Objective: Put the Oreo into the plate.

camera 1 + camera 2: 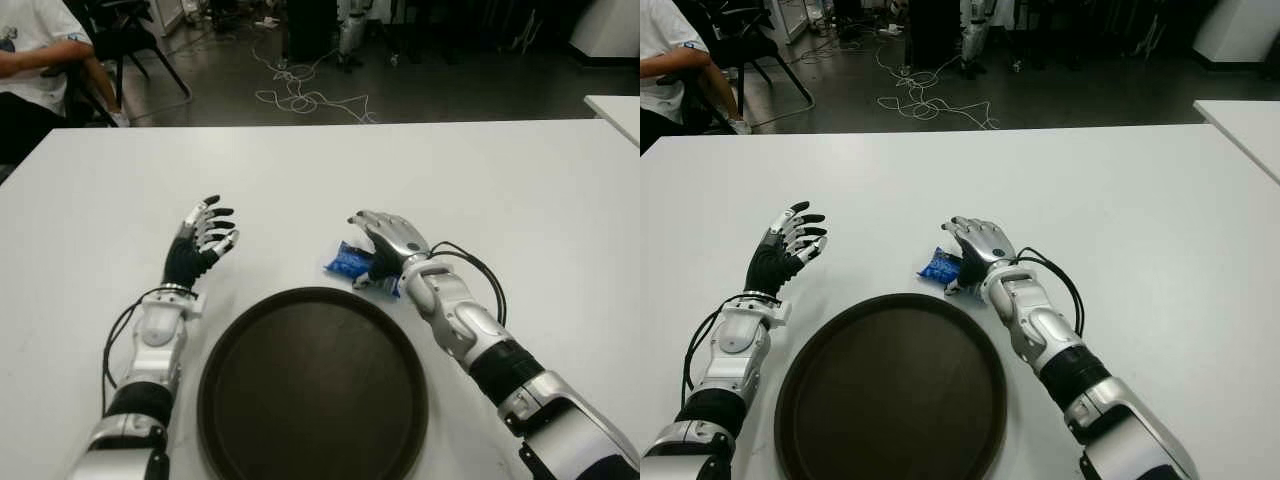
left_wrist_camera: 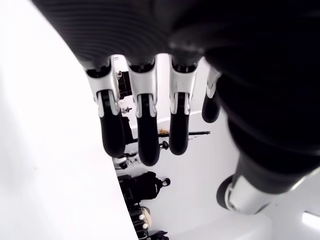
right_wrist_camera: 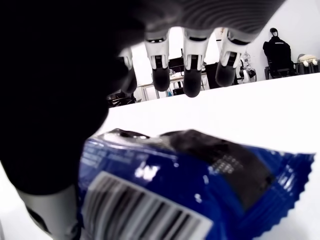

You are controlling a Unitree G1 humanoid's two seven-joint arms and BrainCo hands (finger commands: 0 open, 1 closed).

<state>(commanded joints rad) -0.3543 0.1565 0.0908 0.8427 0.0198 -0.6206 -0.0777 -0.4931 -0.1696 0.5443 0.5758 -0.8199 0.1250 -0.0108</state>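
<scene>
Right wrist view: right hand (image 3: 190, 70) arched over blue Oreo packet (image 3: 200, 185) on white tabletop (image 1: 520, 180), fingers extended, nothing gripped; packet just beyond brown plate (image 1: 312, 385); left hand (image 1: 200, 245) spread, idle; risk: slick wrapper sliding away under closing fingers.

Both arms are silver-grey shells broken by black bands at the joints, thicker toward the elbow. A black cable (image 1: 478, 268) loops loose along the right forearm, and another (image 1: 117, 335) runs beside the left. The left hand (image 1: 199, 240) has a black palm and silver finger links with black rubbery tips. The right hand (image 1: 392, 243) shows a silver back plate.
</scene>
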